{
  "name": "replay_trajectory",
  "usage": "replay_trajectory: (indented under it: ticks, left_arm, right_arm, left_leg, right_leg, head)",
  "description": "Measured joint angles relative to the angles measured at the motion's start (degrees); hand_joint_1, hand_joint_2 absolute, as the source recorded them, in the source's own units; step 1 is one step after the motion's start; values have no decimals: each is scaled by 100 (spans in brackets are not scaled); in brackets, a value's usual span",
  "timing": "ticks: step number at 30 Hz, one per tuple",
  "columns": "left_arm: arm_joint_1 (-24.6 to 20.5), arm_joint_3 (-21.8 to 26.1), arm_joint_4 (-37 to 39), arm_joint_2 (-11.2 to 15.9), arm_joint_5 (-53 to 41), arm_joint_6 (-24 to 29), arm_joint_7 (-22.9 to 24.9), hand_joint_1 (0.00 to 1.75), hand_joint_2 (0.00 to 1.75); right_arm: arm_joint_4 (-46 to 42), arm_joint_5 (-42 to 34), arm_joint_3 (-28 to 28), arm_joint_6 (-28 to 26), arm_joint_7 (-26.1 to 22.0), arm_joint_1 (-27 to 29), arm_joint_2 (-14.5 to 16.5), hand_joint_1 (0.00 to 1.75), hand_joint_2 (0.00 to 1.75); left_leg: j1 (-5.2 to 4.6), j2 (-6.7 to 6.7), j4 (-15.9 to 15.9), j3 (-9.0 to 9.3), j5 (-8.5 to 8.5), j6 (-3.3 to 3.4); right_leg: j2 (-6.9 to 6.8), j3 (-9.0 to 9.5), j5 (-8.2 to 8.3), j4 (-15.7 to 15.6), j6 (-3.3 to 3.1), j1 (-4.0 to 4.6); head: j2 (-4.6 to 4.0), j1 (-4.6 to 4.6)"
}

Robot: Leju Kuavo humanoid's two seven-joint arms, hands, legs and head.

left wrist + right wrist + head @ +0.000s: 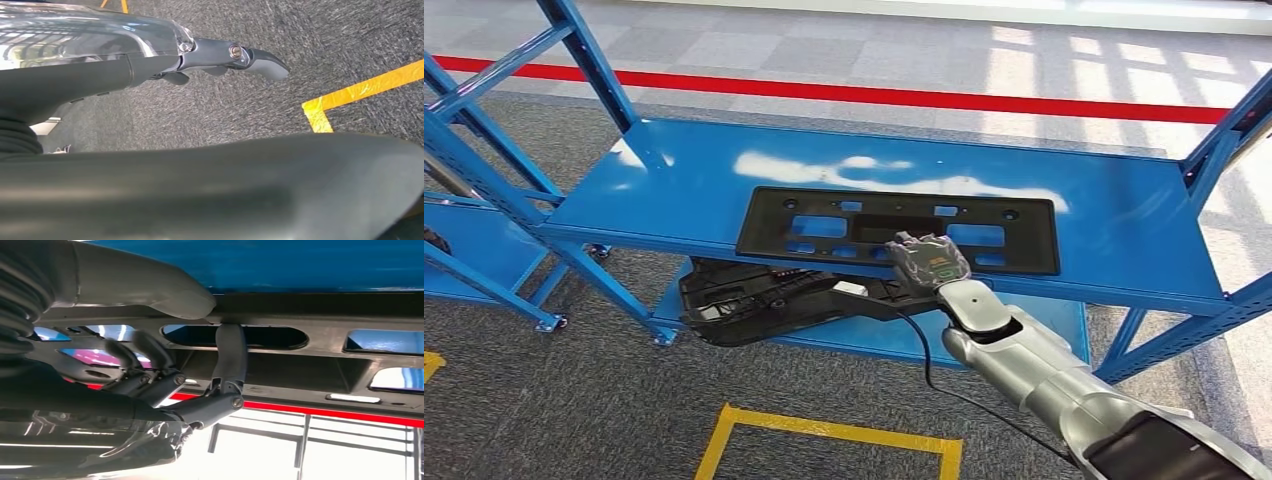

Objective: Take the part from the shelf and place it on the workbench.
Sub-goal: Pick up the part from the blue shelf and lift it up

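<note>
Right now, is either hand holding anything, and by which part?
The right hand grips the black plastic panel on the upper shelf at its near long edge, a finger hooked through a slot. The left hand holds nothing.

The flat black slotted part [894, 228] lies on the blue shelf [1124, 230].

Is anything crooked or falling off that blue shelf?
Yes, a bit. The flat black part lies straight on the top shelf, gripped by the right hand. But the black part on the lower shelf lies askew, its corner sticking out past the front edge.
</note>
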Motion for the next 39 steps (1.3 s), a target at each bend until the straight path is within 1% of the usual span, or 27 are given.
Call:
replay_trajectory:
  ticks: [14, 18, 23, 27, 39]
  left_arm:
    - [-1, 1, 0, 0, 0, -11, -52, 0, 0]
    - [-1, 1, 0, 0, 4, -15, -57, 0, 0]
    - [-1, 1, 0, 0, 4, -17, -59, 0, 0]
    - [-2, 1, 0, 0, 3, -17, -59, 0, 0]
    - [-3, 1, 0, 0, 2, -17, -63, 0, 0]
  right_arm:
    - [-162, 68, -149, -5, -22, 122, -46, 175, 175]
    - [-188, 68, -167, -3, -31, 135, -54, 0, 175]
    - [-203, 68, -189, 16, -55, 235, -57, 0, 175]
    - [-227, 68, -237, 43, -91, 264, -57, 0, 0]
    - [-237, 131, -281, 56, -98, 275, -57, 0, 0]
  left_leg:
    - [-2, 0, 0, 1, 0, 0]
    - [-2, 0, 0, 1, 0, 0]
    - [-2, 0, 0, 0, 0, 0]
    - [-1, 0, 0, 0, 0, 0]
    - [-2, 0, 0, 0, 0, 0]
  right_leg:
    - [0, 1, 0, 0, 0, 0]
    - [0, 1, 0, 0, 0, 0]
    - [0, 1, 0, 0, 0, 0]
    - [0, 0, 0, 0, 0, 0]
    - [0, 1, 0, 0, 0, 0]
  head:
    - [0, 0]
    - [0, 0]
    - [0, 0]
    - [0, 0]
    - [0, 0]
